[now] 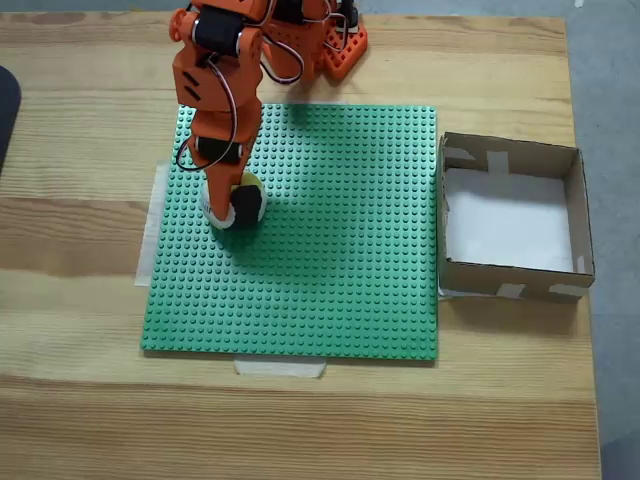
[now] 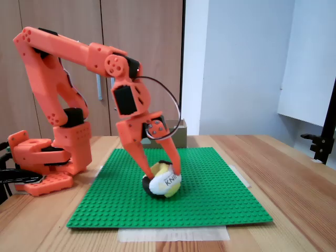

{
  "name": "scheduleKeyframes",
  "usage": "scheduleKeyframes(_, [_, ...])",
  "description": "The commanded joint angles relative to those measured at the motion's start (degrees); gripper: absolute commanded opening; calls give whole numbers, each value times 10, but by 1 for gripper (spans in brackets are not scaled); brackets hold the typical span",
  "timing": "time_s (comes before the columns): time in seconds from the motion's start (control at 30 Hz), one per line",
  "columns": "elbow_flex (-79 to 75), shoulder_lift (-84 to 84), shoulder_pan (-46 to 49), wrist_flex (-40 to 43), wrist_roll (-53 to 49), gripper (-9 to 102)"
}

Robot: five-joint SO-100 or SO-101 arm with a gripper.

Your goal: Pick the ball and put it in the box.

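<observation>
The ball, patched yellow, black and white with black lettering, rests on the green studded baseplate, left of its middle in both fixed views. My orange gripper comes down on it from above. One finger presses each side, and the jaws are still closing on the ball. The box, brown cardboard with a white bottom and tape on its corners, stands just off the plate's right edge. Its corner peeks out behind the arm.
The arm's orange base sits at the plate's far edge. Pale tape strips hold the plate to the wooden table. A dark object lies at the left edge, and a black stand rises at the right.
</observation>
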Motion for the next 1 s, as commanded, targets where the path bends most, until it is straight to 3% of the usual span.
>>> scheduleKeyframes(0.0, [3,11,-2,-6,-11,26])
scheduleKeyframes(0.33, [30,13,-5,-40,-34,25])
scheduleKeyframes(0.63, [39,23,-9,-55,-70,8])
scheduleKeyframes(0.97, [8,40,-14,-40,-64,3])
